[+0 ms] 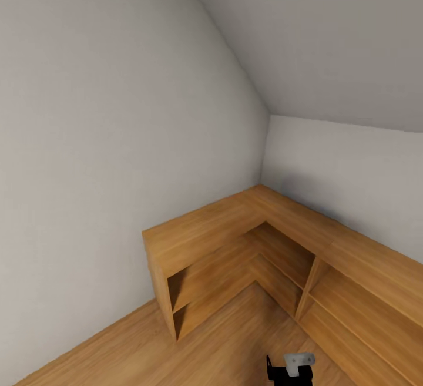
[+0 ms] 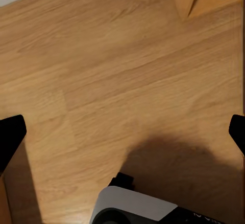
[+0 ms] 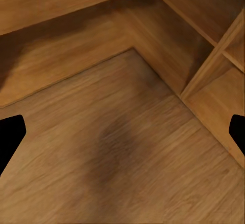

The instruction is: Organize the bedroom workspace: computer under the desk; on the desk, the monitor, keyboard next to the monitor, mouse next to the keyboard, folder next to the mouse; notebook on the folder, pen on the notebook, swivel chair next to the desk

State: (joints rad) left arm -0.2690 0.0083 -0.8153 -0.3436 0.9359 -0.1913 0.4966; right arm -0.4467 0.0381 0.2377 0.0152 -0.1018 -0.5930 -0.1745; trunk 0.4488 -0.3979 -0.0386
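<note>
Tool tips cut off at frame edges on both wrists: left tool (image 2: 122,132) and right tool (image 3: 122,129) spread wide, holding nothing, over wood floor (image 2: 102,55). Corner shelf unit (image 1: 235,245) against grey walls (image 1: 88,139). Task items not visible.

I count one corner shelf unit (image 1: 247,239) — an L-shaped wooden piece set against two white walls (image 1: 88,139), under one sloped ceiling (image 1: 329,33). Its near wing shows two open shelf bays (stacked one over the other), and one upright divider (image 1: 306,292) splits the long wing. One wood floor (image 1: 223,351). From my wrist cameras: two dark fingertips (image 2: 10,134) per gripper, and one robot base (image 2: 138,208) below.
</note>
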